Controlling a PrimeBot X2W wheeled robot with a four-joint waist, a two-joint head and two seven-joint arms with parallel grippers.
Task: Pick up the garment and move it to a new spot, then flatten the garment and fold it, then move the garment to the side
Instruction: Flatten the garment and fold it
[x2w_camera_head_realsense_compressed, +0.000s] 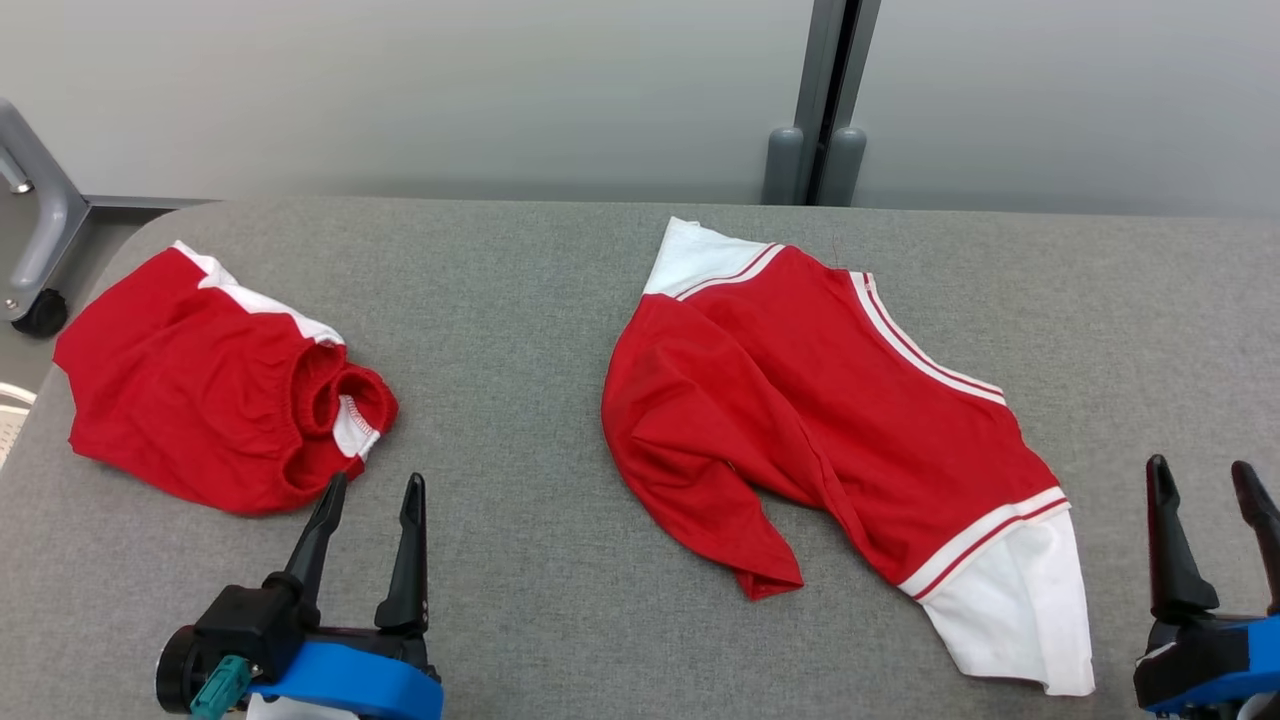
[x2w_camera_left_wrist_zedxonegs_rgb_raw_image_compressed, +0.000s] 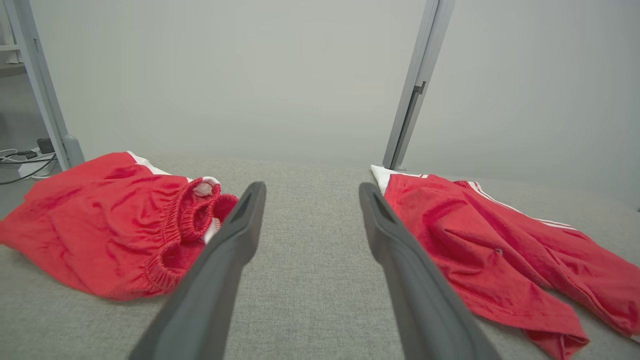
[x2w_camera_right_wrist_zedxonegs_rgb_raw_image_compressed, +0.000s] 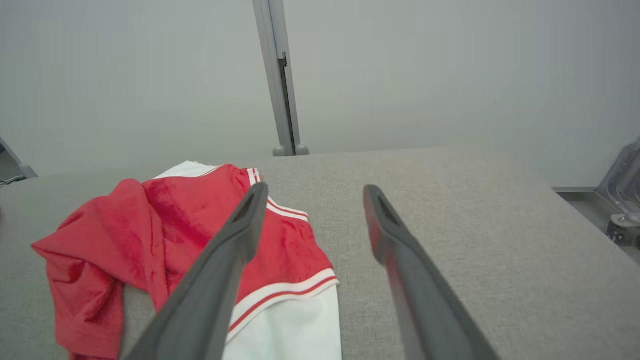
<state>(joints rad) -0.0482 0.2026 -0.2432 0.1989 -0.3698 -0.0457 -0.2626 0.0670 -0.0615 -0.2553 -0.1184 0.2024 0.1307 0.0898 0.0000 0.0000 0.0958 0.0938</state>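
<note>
On grey surface (x2w_camera_head_realsense_compressed: 520, 290), red shirt (x2w_camera_head_realsense_compressed: 820, 400) with white sleeves lies rumpled right of centre, one sleeve toward far edge, the other toward near edge. red shorts (x2w_camera_head_realsense_compressed: 190, 390) bunched at left edge. Both released, empty: left pincer (x2w_camera_head_realsense_compressed: 377, 482) at near edge just beside shorts; right pincer (x2w_camera_head_realsense_compressed: 1198, 465) by near right corner, beside shirt's sleeve.

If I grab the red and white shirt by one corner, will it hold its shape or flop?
Likely floppy: the shirt lies in soft folds, so a one-point lift would probably let it hang and bunch. It looks thin, so it is probably light. Pushed, it would likely wrinkle rather than slide on the textured grey table.
</note>
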